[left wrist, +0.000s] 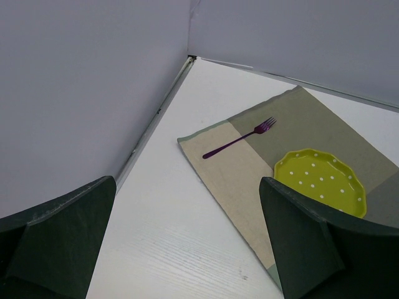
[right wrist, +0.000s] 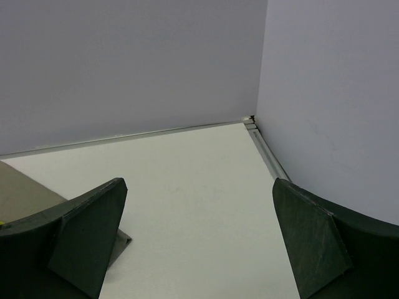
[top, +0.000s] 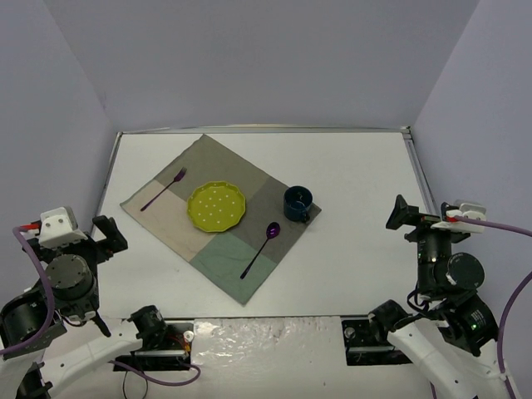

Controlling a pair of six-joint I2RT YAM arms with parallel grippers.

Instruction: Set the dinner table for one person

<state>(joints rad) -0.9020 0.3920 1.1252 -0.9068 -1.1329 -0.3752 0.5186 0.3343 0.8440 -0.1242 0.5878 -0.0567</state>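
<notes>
The large white rectangular table is matt with a faint wood-like grain, edged by a thin metal rim. The grey-green-beige patchwork cloth looks woven and dull. The yellow-green dotted plate and dark blue mug are glossy. The purple fork and purple spoon have a metallic sheen. The dark green fingers of the left hand and right hand look like matt plastic.

Counting now: one white desk, and one patchwork cloth in grey, green and beige. One yellow-green dotted plate. Cutlery comes to two pieces, both purple: one fork, one spoon. And one dark blue mug.
</notes>
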